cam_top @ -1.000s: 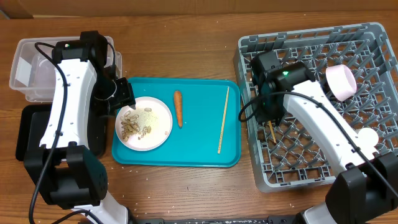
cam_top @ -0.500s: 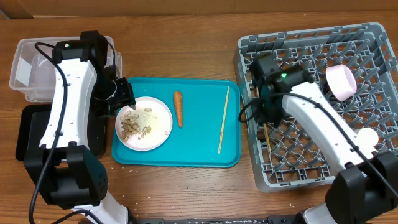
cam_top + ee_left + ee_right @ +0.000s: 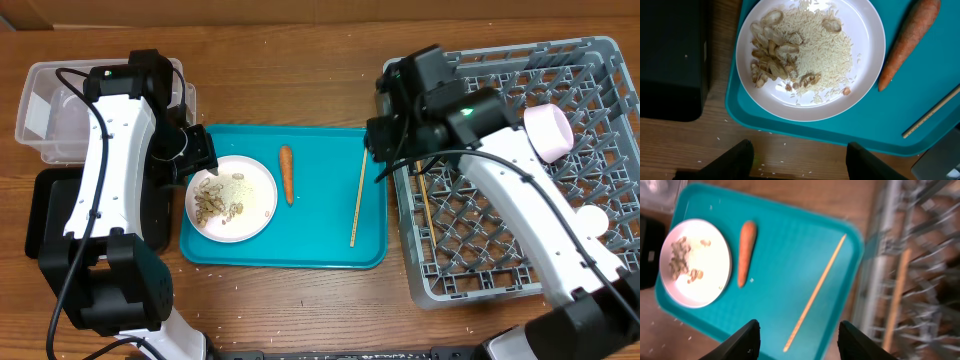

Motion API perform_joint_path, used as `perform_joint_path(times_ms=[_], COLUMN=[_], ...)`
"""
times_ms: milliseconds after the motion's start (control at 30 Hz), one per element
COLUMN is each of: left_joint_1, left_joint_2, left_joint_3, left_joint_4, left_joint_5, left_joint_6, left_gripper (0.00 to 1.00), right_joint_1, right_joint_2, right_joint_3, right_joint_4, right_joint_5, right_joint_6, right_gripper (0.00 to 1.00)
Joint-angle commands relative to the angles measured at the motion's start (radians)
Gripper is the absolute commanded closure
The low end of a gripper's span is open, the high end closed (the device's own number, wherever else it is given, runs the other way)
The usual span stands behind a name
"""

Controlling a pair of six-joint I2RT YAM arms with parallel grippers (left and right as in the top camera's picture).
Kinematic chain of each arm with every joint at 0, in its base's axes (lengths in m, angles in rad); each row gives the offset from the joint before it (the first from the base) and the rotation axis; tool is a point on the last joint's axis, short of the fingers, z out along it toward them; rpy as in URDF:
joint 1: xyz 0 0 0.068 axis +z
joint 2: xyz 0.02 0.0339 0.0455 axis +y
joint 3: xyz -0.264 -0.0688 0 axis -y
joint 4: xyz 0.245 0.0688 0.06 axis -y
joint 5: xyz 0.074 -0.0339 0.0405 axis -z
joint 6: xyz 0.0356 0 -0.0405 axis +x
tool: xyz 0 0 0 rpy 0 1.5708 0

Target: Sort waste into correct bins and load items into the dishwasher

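Observation:
A white plate (image 3: 262, 190) (image 3: 870, 75) with beige scraps and rice lies on the left of the teal tray (image 3: 320, 235). Beside it lie an orange carrot (image 3: 287, 173) (image 3: 746, 252) and one wooden chopstick (image 3: 359, 192) (image 3: 815, 295). A second chopstick (image 3: 428, 205) (image 3: 897, 300) lies in the grey dish rack (image 3: 597, 48). My right gripper (image 3: 385, 140) (image 3: 800, 340) hangs open and empty over the gap between tray and rack. Open with nothing in it, my left gripper (image 3: 195, 155) (image 3: 800, 165) hovers at the plate's left edge.
A pink bowl (image 3: 550, 130) and a small white cup (image 3: 590, 222) sit in the rack's right side. A clear tub (image 3: 50, 110) stands at the far left, with a black tray (image 3: 50, 215) (image 3: 670, 55) in front of it. Rice grains dot the wood by the tray.
My right gripper has opened, left a chopstick lying in the rack, and moved back and left toward the teal tray's right edge. The left arm has not moved.

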Motion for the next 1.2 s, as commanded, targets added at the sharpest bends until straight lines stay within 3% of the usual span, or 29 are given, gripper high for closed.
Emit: perform_joint_path(times_ms=[0,667,733,867,967,1167], left_joint_1=[0.002,0.002,0.002,0.002,0.002,0.002], left_joint_2=[-0.016,-0.016,-0.016,-0.016,-0.016,-0.016], left_joint_3=[0.011,0.011,0.011,0.011,0.011,0.011], left_joint_4=[0.002,0.002,0.002,0.002,0.002,0.001], left_joint_5=[-0.006,-0.007,-0.007,-0.007,-0.007,-0.007], left_joint_6=[0.016,0.016,0.016,0.016,0.016,0.016], left_gripper=[0.38,0.38,0.38,0.38,0.38,0.38], right_joint_1=[0.032,0.137,0.142,0.144,0.144,0.145], right_joint_2=[0.08,0.428,0.436,0.438,0.438,0.438], right_joint_3=[-0.078,-0.235,-0.241,-0.246,-0.246,-0.246], right_joint_4=[0.021,0.198,0.211,0.222,0.218,0.183], right_joint_5=[-0.04,-0.024,-0.021,-0.017,-0.016,0.051], right_joint_6=[0.058,0.268,0.283,0.294,0.294,0.398], right_gripper=[0.48,0.52,0.55,0.7,0.73,0.94])
